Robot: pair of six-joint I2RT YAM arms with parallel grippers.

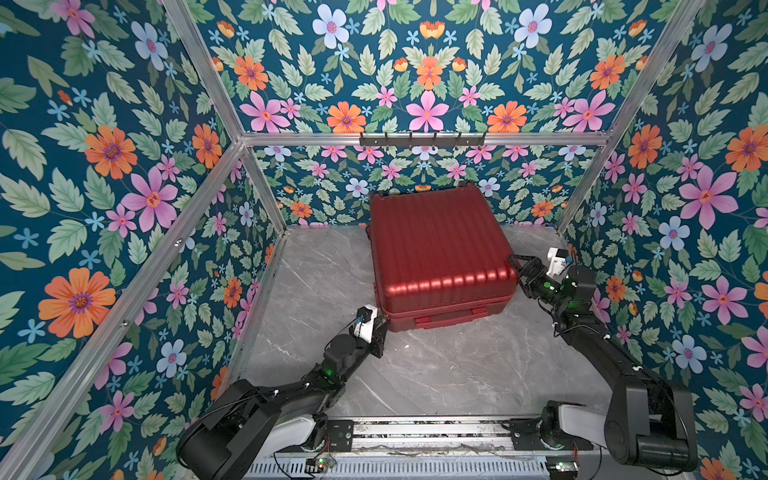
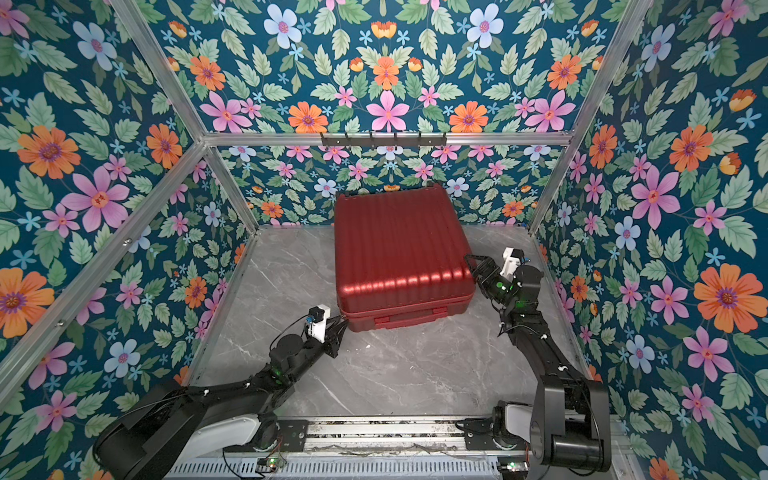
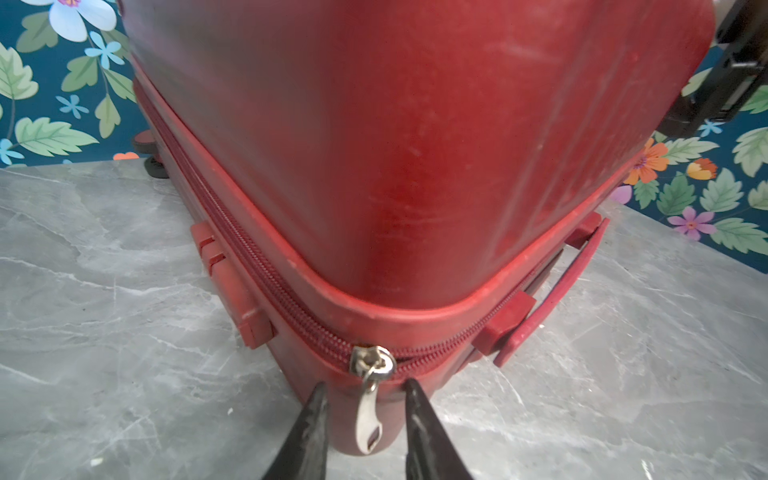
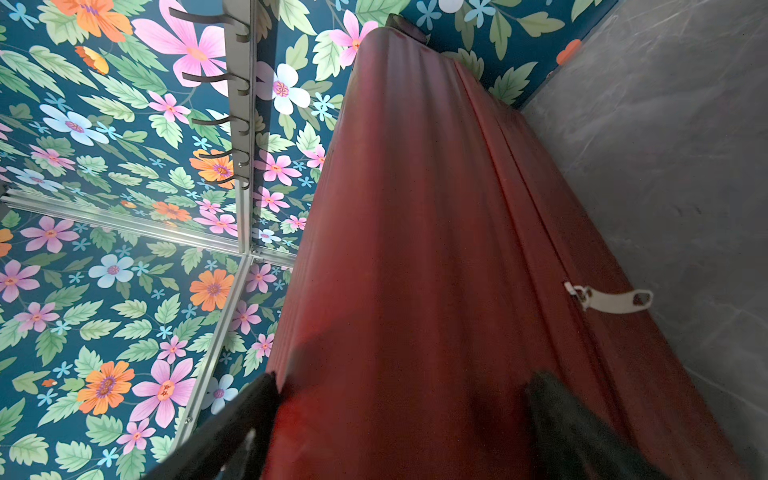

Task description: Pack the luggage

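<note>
The luggage (image 1: 436,249) (image 2: 399,249) is a dark-red ribbed hard-shell suitcase lying flat and closed on the grey marble table, toward the back. My left gripper (image 1: 384,322) (image 2: 343,322) sits at its front left corner. In the left wrist view the gripper (image 3: 365,384) is open, its two black fingertips on either side of a silver zipper pull (image 3: 368,419) that hangs free between them. My right gripper (image 1: 513,266) (image 2: 471,264) is at the front right corner. In the right wrist view it (image 4: 405,378) is open wide, straddling the shell's side (image 4: 436,249).
A red carry handle (image 1: 451,318) (image 3: 552,291) lies on the suitcase's front side. A second silver zipper pull (image 4: 611,299) hangs on the right side. Black wheels (image 3: 151,153) show at the back. A hook rack (image 1: 422,139) is on the floral back wall. Walls close in on three sides.
</note>
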